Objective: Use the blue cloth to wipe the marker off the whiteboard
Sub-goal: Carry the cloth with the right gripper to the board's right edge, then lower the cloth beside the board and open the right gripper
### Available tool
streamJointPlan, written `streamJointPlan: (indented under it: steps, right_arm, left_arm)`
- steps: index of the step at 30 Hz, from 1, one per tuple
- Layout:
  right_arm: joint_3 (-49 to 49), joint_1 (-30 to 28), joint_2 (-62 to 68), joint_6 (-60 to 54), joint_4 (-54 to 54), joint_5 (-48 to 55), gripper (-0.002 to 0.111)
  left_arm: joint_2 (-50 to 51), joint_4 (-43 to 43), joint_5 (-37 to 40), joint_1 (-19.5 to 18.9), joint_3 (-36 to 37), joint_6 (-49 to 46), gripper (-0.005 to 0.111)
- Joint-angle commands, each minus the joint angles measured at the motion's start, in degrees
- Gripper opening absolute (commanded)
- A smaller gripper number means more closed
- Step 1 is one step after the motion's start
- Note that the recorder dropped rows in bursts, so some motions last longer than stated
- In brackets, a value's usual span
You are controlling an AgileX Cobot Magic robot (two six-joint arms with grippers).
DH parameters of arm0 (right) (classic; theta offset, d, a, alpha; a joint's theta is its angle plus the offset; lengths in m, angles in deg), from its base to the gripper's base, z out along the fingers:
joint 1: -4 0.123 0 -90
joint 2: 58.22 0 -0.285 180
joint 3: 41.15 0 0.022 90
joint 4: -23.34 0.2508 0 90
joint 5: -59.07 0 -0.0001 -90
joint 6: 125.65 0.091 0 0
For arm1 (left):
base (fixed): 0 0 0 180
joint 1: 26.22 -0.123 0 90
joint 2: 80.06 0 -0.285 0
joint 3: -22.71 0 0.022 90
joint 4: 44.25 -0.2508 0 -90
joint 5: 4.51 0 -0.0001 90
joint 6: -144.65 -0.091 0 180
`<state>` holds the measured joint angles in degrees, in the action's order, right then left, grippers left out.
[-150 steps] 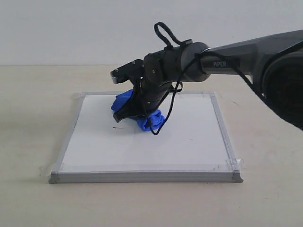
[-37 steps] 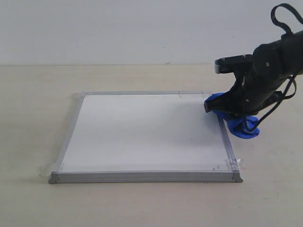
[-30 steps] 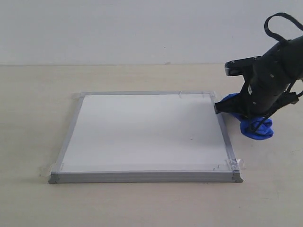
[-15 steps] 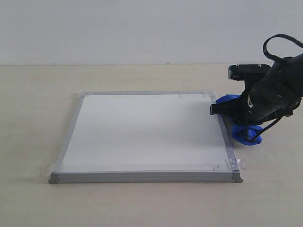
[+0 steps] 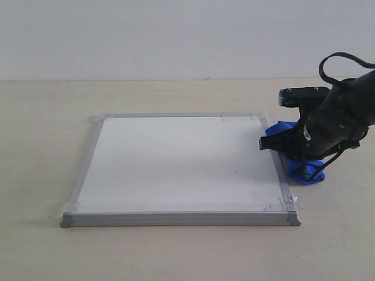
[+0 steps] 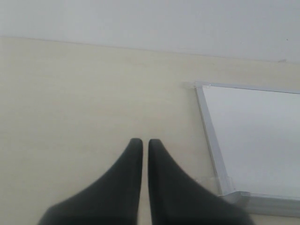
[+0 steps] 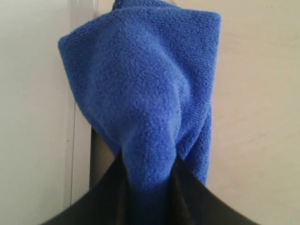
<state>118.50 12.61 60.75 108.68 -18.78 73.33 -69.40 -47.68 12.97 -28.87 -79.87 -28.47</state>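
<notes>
The whiteboard (image 5: 176, 161) lies flat on the table, and no red marker line shows on it in any view. Just off its right edge, my right gripper (image 5: 296, 153) is shut on the blue cloth (image 5: 304, 170), which is bunched and rests on the table beside the frame. In the right wrist view the blue cloth (image 7: 145, 98) bulges out from between the dark fingers (image 7: 103, 197), next to the board's frame (image 7: 84, 140). My left gripper (image 6: 141, 143) is shut on nothing, over bare table beside a corner of the whiteboard (image 6: 253, 136).
The pale wooden table (image 5: 47, 146) runs around the board on all sides. A plain white wall (image 5: 176, 35) stands behind. Clear tape (image 5: 293, 202) holds the board's corners. A black cable (image 5: 337, 61) loops above the right arm.
Five seconds ago the right gripper rubbed the cloth by a red mark mid-board. The mark is gone. The gripper has since carried the cloth off the right edge and lowered it to the table.
</notes>
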Motion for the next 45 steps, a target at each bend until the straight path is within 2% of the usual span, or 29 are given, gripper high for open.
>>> streamJointPlan:
  steps: [1, 7, 9, 12, 13, 15, 16, 26, 27, 32, 33, 45]
  right_arm:
    - [-0.3, -0.1, 0.1, 5.4, -5.6, 0.4, 0.0]
    - [-0.3, -0.1, 0.1, 9.8, -10.2, 0.3, 0.0]
    - [-0.3, -0.1, 0.1, 9.8, -10.6, -0.4, 0.005]
    - [-0.3, -0.1, 0.1, 9.8, -11.0, -1.9, 0.026]
    - [-0.3, -0.1, 0.1, 9.8, -10.4, -2.5, 0.047]
    - [-0.3, -0.1, 0.1, 9.8, -10.1, -2.5, 0.066]
    - [-0.3, -0.1, 0.1, 9.8, -10.1, -2.5, 0.067]
    - [-0.3, -0.1, -8.3, 7.9, -10.2, -2.4, 0.066]
    - [-0.3, -0.1, -9.1, 7.8, -10.5, -2.2, 0.062]
    - [-0.9, -0.1, -8.7, 6.0, -10.8, -0.2, 0.003]
    - [-1.4, -0.1, -8.2, 6.0, -11.0, -0.6, 0.001]
    - [-2.2, -0.1, -2.5, 6.0, -11.0, -2.5, 0.001]
  left_arm:
    - [-0.2, 0.4, -0.7, -0.1, -0.2, -0.1, 0.004]
    - [-0.2, 0.4, -0.7, -0.1, -0.2, -0.1, 0.004]
    - [-0.2, 0.4, -0.7, -0.1, -0.2, -0.1, 0.004]
    - [-0.2, 0.4, -0.7, -0.1, -0.2, -0.1, 0.004]
    - [-0.2, 0.4, -0.7, -0.1, -0.2, -0.1, 0.004]
    - [-0.2, 0.4, -0.7, -0.1, -0.2, -0.1, 0.004]
    - [-0.2, 0.4, -0.7, -0.1, -0.2, -0.1, 0.004]
    - [-0.2, 0.4, -0.7, -0.1, -0.2, -0.1, 0.004]
    - [-0.2, 0.4, -0.7, -0.1, -0.2, -0.1, 0.004]
    - [-0.2, 0.4, -0.7, -0.1, -0.2, -0.1, 0.004]
    - [-0.2, 0.4, -0.7, -0.1, -0.2, -0.1, 0.004]
    - [-0.2, 0.4, -0.7, -0.1, -0.2, -0.1, 0.004]
